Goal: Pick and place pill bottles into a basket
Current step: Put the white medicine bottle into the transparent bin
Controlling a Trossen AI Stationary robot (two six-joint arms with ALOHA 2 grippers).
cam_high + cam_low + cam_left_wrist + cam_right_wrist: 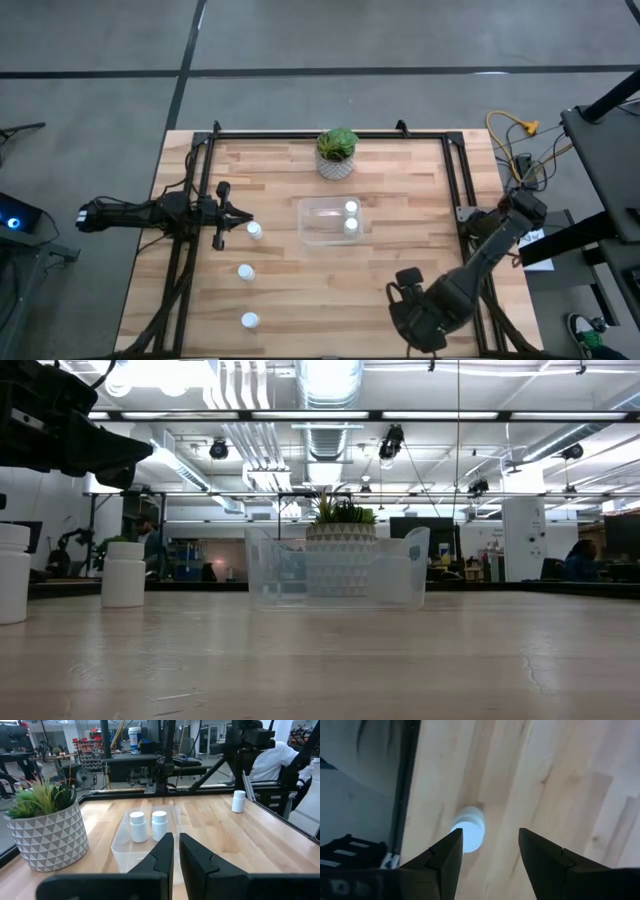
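Right pincer (487, 862) spread, pointing down over one pill bottle (468, 831) on the tabletop (560, 780) — bottle partly hidden by a finger. Left pincer (176, 851) pressed together, empty, facing the basket (120, 845) — two bottles (138, 826) inside, three loose at left.

From overhead, my right end effector (415, 318) at five o'clock on the worktop (400, 200) covers the pill bottle (468, 829) under it. At table height, the leftmost pill bottle (12, 572) is cut by the frame edge. The clear basket (335, 568) blurs the plant pot (342, 550) behind, and its two bottles barely show there.
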